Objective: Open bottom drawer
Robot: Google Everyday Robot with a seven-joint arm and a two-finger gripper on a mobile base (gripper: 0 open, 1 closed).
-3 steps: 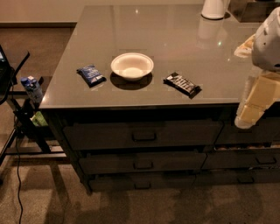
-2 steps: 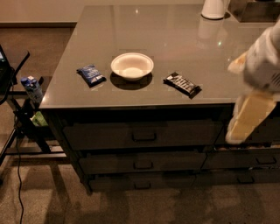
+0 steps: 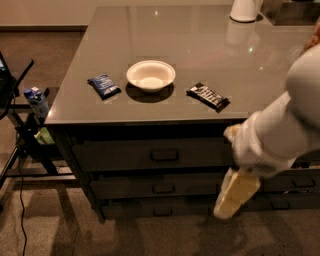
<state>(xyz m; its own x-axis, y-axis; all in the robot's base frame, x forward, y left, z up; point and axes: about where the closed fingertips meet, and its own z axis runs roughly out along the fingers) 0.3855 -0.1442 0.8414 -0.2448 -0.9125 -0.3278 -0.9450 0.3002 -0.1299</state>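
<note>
The bottom drawer point(image 3: 150, 209) is the lowest, slimmest dark-grey front of the left three-drawer stack, shut, with a small dark handle point(image 3: 162, 212) at its centre. Two taller drawer fronts point(image 3: 150, 156) sit above it. My gripper point(image 3: 234, 196) hangs on the white arm point(image 3: 285, 130) at the right, its pale yellowish fingers pointing down in front of the drawers' right end, to the right of the bottom handle. It holds nothing that I can see.
On the grey counter point(image 3: 200, 45) lie a white bowl point(image 3: 150, 75), a blue packet point(image 3: 103, 85) and a dark snack bar point(image 3: 208, 96). A white jug point(image 3: 245, 9) stands at the back. A stand with a bottle point(image 3: 37, 102) is at the left. Narrower drawers point(image 3: 295, 182) are at the right.
My arm has swung left and down, from beside the counter's right edge to in front of the drawer fronts. The drawers have not moved.
</note>
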